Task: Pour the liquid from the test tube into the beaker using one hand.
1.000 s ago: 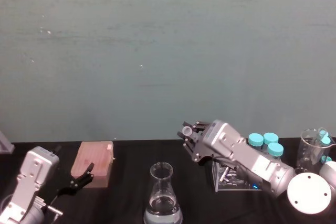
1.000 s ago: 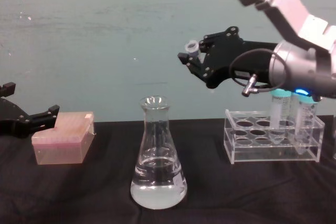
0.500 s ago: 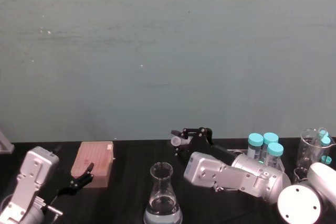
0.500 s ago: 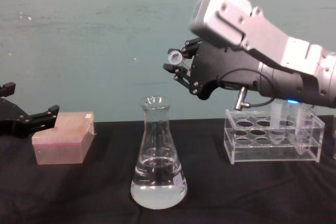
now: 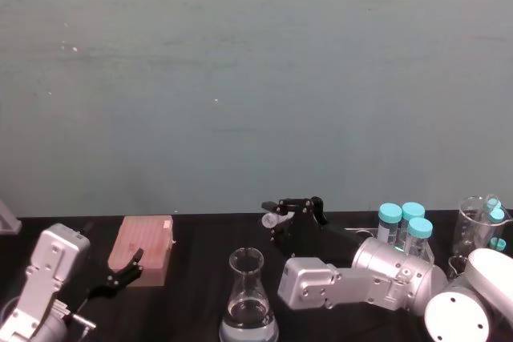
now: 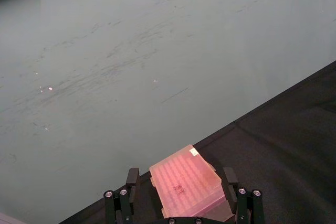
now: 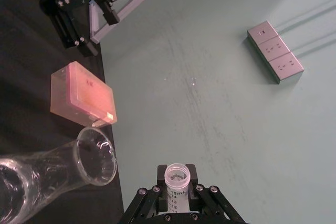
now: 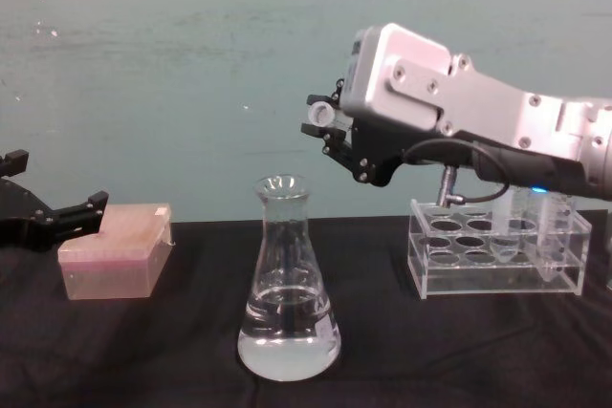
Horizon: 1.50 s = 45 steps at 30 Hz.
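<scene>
Test tube (image 5: 270,219) pinched in right pincer (image 5: 277,215), held above counter (image 5: 192,278), beyond beaker (image 5: 248,298) standing near front edge, about midway along. Left pincer (image 5: 120,278) spread, low near left edge, just beside pink box (image 5: 144,247). Blue-capped tubes (image 5: 405,220) toward right edge.

From left wrist: fingers (image 6: 230,187) apart, pink box lying beyond and between them.

From right wrist: tube's open rim clamped from both sides, beaker's mouth near, off to one side.

From chest: tube tilted, mouth toward left edge, higher than beaker's rim and slightly right of it, not touching. Clear liquid (image 8: 287,332) pooled in beaker's wide base. Clear rack (image 8: 497,255) near right edge. Tube's contents too small to tell.
</scene>
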{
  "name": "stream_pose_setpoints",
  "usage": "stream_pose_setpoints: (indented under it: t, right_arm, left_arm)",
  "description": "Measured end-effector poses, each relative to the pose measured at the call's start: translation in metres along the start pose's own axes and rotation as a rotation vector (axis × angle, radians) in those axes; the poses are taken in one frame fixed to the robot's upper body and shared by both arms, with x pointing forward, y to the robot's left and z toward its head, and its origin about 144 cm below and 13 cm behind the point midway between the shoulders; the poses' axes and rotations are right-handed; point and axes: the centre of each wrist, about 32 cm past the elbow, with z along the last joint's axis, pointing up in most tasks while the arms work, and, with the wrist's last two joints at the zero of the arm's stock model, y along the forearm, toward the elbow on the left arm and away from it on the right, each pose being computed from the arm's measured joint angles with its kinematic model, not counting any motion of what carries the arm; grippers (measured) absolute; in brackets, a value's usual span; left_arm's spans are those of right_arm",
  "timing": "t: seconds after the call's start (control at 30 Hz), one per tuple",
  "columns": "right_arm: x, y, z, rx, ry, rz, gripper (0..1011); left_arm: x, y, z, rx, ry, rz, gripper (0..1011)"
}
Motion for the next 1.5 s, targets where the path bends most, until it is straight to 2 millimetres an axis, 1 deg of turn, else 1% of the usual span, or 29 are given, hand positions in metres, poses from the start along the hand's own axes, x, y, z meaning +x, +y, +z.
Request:
stream_pose_setpoints:
  t: [0.63,1.5]
  right_arm:
    - [-0.0009,0.0008,0.0004,0.027,-0.126,0.006,200]
    - [-0.0028,0.0063,0.0028,0.06,-0.241,0.013,200]
  left_arm:
    - [0.0,0.0,0.0,0.0,0.0,0.0,1000]
    - [0.0,0.0,0.0,0.0,0.0,0.0,1000]
